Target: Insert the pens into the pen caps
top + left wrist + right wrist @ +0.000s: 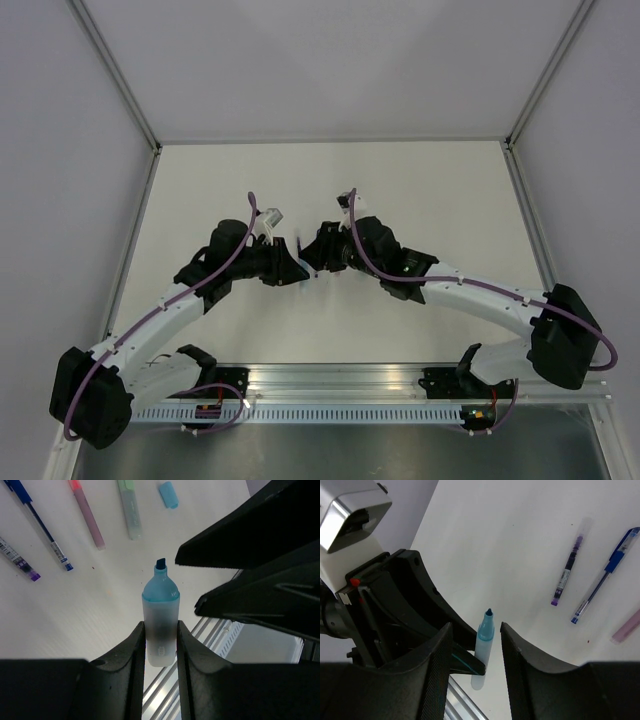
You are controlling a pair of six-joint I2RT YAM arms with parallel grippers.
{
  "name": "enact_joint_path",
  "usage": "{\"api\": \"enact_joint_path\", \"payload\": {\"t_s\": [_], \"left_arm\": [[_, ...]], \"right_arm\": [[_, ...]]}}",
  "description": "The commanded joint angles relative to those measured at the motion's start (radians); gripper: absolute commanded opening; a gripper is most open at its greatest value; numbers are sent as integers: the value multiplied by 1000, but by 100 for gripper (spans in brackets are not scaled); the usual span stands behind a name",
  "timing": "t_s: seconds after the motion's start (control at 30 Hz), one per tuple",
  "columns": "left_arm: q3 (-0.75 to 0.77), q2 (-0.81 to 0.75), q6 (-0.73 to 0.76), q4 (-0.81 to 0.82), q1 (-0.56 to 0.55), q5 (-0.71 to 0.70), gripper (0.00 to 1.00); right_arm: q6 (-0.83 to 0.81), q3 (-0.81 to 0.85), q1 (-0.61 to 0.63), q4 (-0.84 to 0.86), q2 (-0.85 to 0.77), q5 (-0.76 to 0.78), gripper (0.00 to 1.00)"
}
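Note:
My left gripper (160, 626) is shut on the lower body of a pale blue marker (160, 605), an uncapped pen held with its dark tip pointing away from the wrist. My right gripper (476, 628) stands open just short of the same marker (483, 645). In the top view the two grippers meet nose to nose, left gripper (292, 266) and right gripper (322, 256). On the table lie a light blue pen cap (169, 494), a pale green marker (130, 510), a pink pen (88, 514) and a dark blue pen (44, 530).
A clear pen with a purple end (19, 560) lies left of the dark blue one. The right gripper's black fingers (250, 540) fill the right of the left wrist view. A metal rail (330, 380) runs along the near table edge. Both arms hide the pens in the top view.

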Motion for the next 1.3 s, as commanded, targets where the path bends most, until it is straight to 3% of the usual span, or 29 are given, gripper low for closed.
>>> {"api": "enact_joint_path", "payload": {"t_s": [0.0, 0.3, 0.5, 0.6, 0.63, 0.67, 0.77, 0.8, 0.9, 1.0, 1.27], "left_arm": [[-1, -17, -22, 51, -9, -11, 2], [-8, -40, -24, 50, -14, -24, 2], [-6, -52, -29, 46, -17, -33, 2], [-1, -57, -30, 45, -17, -30, 2], [-1, -61, -33, 51, -18, -18, 2], [-3, -68, -36, 56, -18, -12, 2], [-3, -112, -42, 72, -18, 33, 22], [-4, -127, -45, 82, -17, 51, 37], [-17, -202, -77, 135, -18, 129, 58], [-41, -258, -136, 230, -18, 199, 64], [-76, -270, -255, 416, -21, 334, 65]], "right_arm": [[20, 38, 36, 37, 18, 68, 49], [29, 47, 99, -10, 46, 185, 45], [42, 49, 108, -4, 68, 166, 37], [40, 47, 107, 12, 65, 145, 14], [37, 46, 108, 22, 57, 136, 1], [35, 41, 107, 29, 52, 134, 0], [3, 18, 107, 64, 5, 102, 0], [-3, 9, 108, 87, -14, 90, 0], [-32, -48, 107, 173, -95, 30, 0], [-40, -109, 107, 277, -179, -40, 0], [-32, -161, 108, 437, -276, -154, 0]]}}
